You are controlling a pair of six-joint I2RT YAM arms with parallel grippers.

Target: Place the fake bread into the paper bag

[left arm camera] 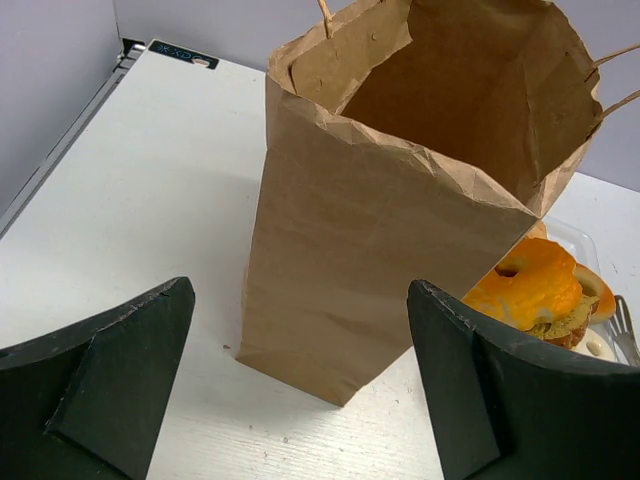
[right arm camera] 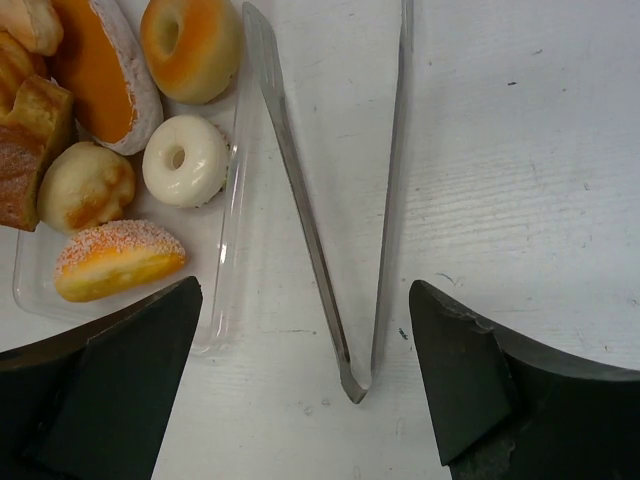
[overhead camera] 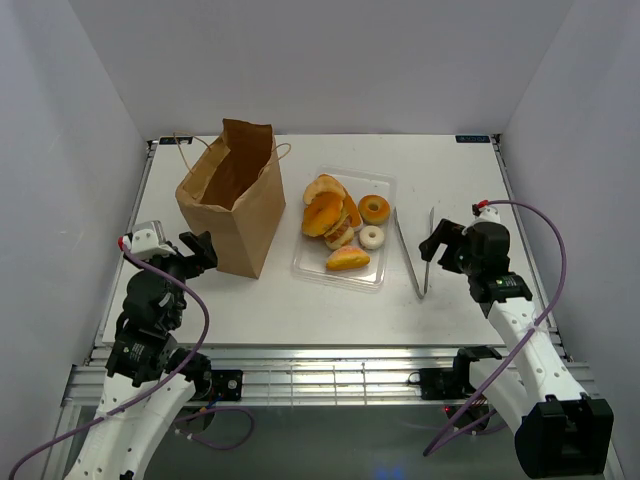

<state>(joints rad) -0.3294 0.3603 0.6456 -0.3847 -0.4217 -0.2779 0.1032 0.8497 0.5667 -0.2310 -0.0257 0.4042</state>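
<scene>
The brown paper bag [overhead camera: 233, 197] stands open and upright at the table's left-centre; it also fills the left wrist view [left arm camera: 400, 220]. Several fake bread pieces [overhead camera: 335, 222] lie in a clear plastic tray [overhead camera: 378, 277], among them an orange doughnut [right arm camera: 190, 45], a white doughnut [right arm camera: 185, 160] and a sugared bun [right arm camera: 118, 260]. My left gripper [overhead camera: 200, 250] is open and empty, just left of the bag's near corner. My right gripper [overhead camera: 436, 243] is open and empty, hovering over the hinge end of metal tongs [right arm camera: 355, 375].
The thin metal tongs [overhead camera: 420, 255] lie on the white table right of the tray, their hinge end nearest me. Grey walls enclose the table on three sides. The aluminium frame runs along the near edge [overhead camera: 330, 360].
</scene>
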